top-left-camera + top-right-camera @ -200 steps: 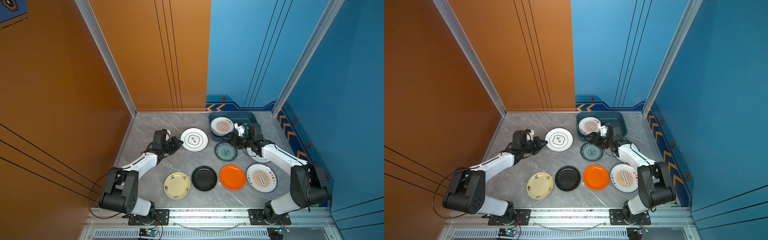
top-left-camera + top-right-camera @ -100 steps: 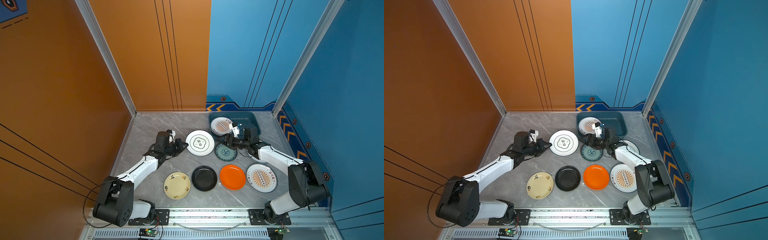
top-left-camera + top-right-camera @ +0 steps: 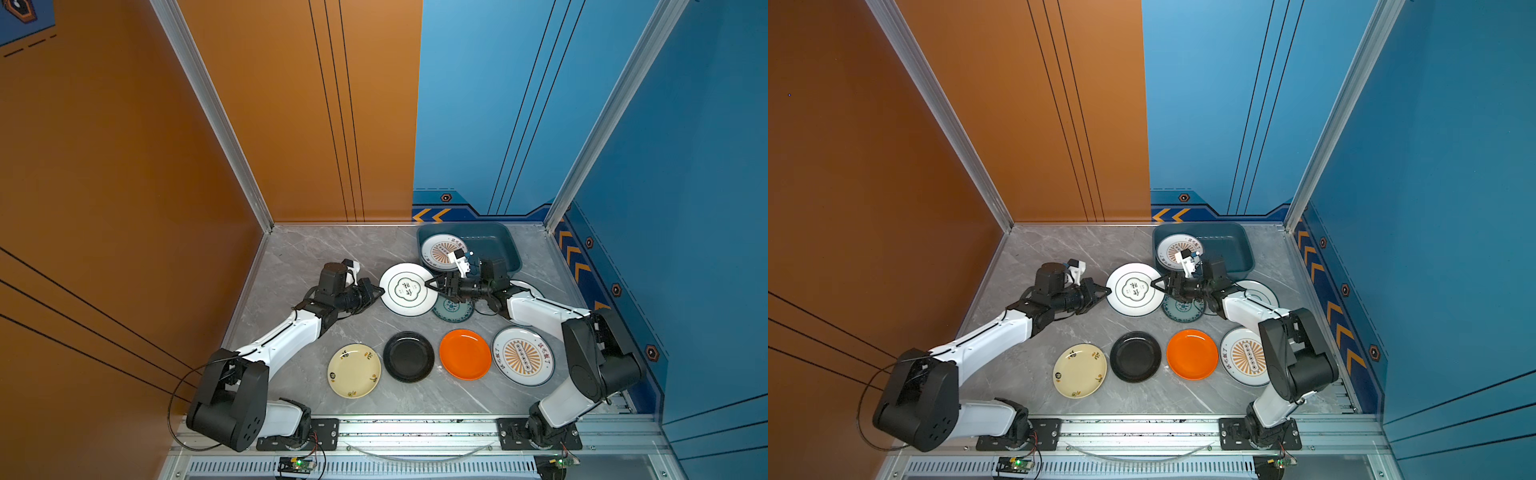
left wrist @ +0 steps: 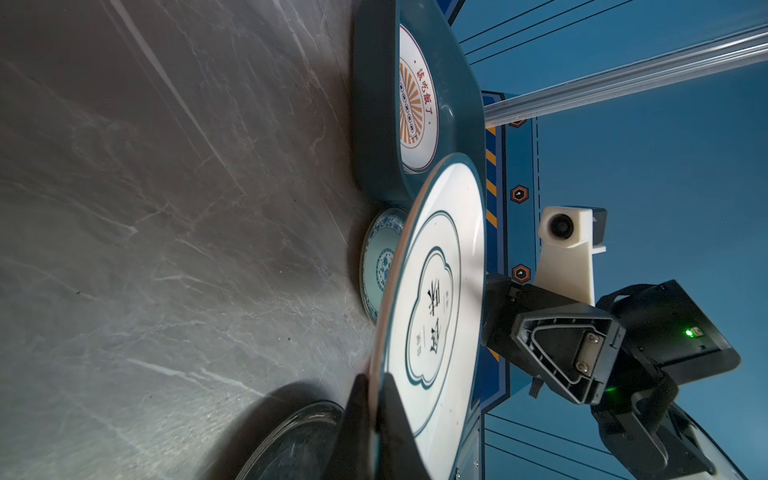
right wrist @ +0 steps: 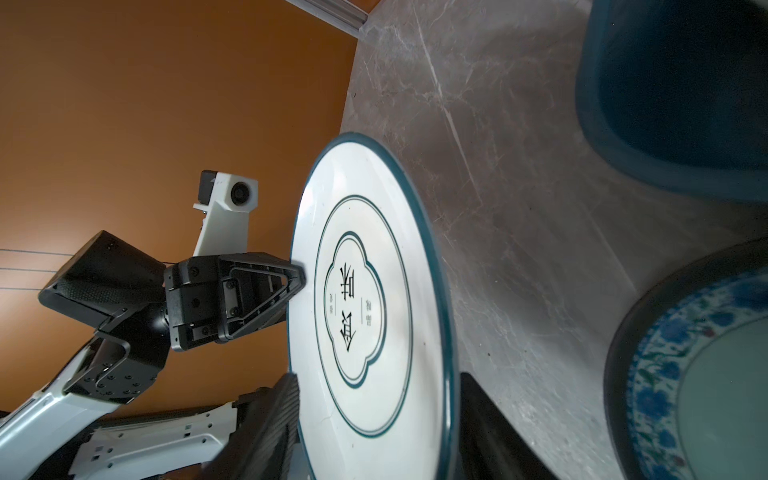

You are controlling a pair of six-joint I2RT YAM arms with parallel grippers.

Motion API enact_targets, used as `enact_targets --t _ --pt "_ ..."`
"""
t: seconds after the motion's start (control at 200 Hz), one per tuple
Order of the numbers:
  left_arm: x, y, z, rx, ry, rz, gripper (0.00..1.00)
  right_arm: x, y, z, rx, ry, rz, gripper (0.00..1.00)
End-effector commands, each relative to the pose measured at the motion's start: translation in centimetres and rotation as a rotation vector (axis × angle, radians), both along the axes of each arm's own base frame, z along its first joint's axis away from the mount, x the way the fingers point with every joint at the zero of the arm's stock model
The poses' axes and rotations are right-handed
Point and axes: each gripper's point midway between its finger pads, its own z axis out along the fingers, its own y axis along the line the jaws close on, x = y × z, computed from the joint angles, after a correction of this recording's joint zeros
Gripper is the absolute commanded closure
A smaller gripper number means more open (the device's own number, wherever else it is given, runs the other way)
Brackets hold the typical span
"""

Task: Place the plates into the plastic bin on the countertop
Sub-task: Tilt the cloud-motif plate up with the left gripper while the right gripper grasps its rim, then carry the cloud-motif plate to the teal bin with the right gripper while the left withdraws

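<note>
Above countertop [image 3: 332, 257] — ringed plate [image 3: 408, 289] face-up, left gripper [image 3: 380, 291] clamping rim.

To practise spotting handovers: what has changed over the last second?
The left gripper, shut on the white ringed plate, carried it right toward the bin. The right gripper left the bin and now straddles the plate's opposite edge. The other plates stayed put.

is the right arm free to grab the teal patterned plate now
Probably not: the right gripper straddles the white ringed plate that the left gripper holds, and it partly overhangs the teal patterned plate.
</note>
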Motion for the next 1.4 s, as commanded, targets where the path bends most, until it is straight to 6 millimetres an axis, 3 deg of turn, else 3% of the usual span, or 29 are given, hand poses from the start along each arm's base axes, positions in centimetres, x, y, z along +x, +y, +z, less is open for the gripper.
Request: enact_targets --t 0.0,0.696,0.961,1.071,1.296,1.342,1.397 --pt "0.4 -1.2 1.7 -0.016 -0.054 -0.046 1.00 -0.7 0.7 -0.3 0.038 0.018 0.039 0.47" --pt "0.2 -2.6 2.0 0.072 -0.064 -0.120 1.00 0.6 1.8 0.4 0.109 0.059 0.045 0.96" --pt "-0.1 -2.5 2.4 0.087 -0.075 -0.128 0.94 1.1 0.3 0.7 0.013 0.068 0.021 1.00" --pt "-0.3 -2.3 2.5 0.100 -0.081 -0.122 0.83 1.7 -0.9 1.4 -0.032 0.055 -0.010 1.00" --pt "-0.5 -1.9 2.3 0.120 -0.087 -0.116 0.41 4.4 -4.3 3.7 -0.096 0.036 -0.114 1.00" --pt "-0.6 -1.8 2.2 0.125 -0.091 -0.114 0.28 5.1 -5.1 4.2 -0.111 0.031 -0.144 1.00" --pt "-0.8 -1.7 2.2 0.125 -0.104 -0.109 0.01 6.1 -6.3 4.6 -0.143 0.030 -0.185 1.00"
